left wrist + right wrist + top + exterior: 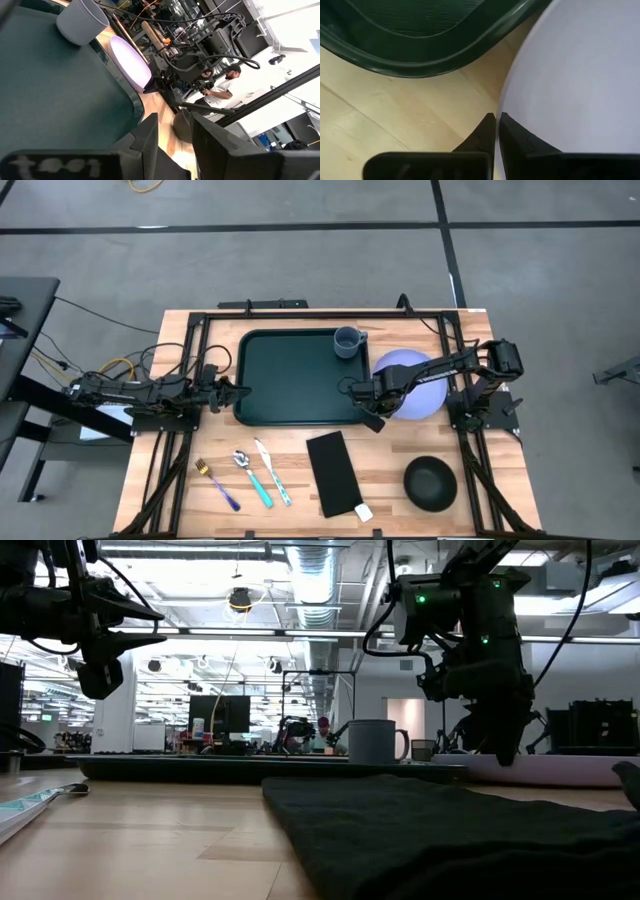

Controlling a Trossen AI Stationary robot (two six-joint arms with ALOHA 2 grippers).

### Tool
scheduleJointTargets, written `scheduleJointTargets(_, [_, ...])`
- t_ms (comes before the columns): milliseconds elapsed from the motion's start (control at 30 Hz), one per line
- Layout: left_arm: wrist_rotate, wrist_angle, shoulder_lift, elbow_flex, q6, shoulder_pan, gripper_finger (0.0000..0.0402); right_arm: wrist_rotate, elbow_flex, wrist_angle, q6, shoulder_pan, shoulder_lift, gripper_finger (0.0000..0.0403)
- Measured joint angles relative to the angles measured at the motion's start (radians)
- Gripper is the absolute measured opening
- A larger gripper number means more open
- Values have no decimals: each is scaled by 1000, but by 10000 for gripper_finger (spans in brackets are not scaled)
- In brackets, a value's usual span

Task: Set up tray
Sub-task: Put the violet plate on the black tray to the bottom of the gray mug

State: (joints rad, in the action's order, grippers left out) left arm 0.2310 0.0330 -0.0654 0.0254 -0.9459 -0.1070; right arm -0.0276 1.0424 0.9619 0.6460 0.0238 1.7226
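The tray lies on the wooden surface between the two arms, its long side running from one arm toward the other. A grey mug stands in the tray's far corner, on the right arm's side.

The right end effector is low at the edge of the lilac plate, just off the tray's near right corner. In the right wrist view its fingers are narrowed to a thin slit and pinch the plate's rim, with bare wood and the tray's rounded corner just ahead of them. The plate lies on the surface beside the tray, touching or nearly touching its rim.

The left end effector hovers at the tray's left edge, partly open and holding nothing; its own wrist view shows a clear gap between the two fingers, which look across the tray toward the mug and plate.

Nearer than the right end effector lie a black napkin and, to its right, a black bowl. Nearer than the left end effector lie a fork, a spoon and a knife, side by side. In the room beyond, a person shows in the left wrist view.
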Motion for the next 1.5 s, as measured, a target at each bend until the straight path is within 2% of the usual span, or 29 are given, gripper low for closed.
scheduleJointTargets(333, [0, 0, 0, 0, 0, 0, 100, 17, 63, 58, 106, 21, -1, 1])
scheduleJointTargets(567, [1, 0, 0, 0, 0, 0, 100, 60, 158, 111, 197, 67, -84, 1])
scheduleJointTargets(667, [2, 0, 0, 0, 0, 0, 100, 84, 208, 131, 184, 90, -124, 1])
scheduleJointTargets(767, [2, -1, 0, 0, 0, 0, 100, 84, 270, 115, 106, 107, -138, 1])
scheduleJointTargets(867, [3, -3, 0, 0, 0, 0, 100, 59, 351, 121, -16, 127, -100, 0])
scheduleJointTargets(1100, [13, -4, 0, 0, -20, 0, 100, 51, 577, 296, -426, 191, 82, 0])
scheduleJointTargets(1233, [13, -4, 0, 0, -44, 0, 100, 50, 660, 306, -640, 208, 138, 0])
scheduleJointTargets(1333, [14, -4, 0, 0, -44, 0, 100, 30, 689, 295, -727, 200, 168, 0])
scheduleJointTargets(1500, [14, -5, 0, 0, -45, 0, 100, 2, 697, 273, -777, 171, 217, 0])
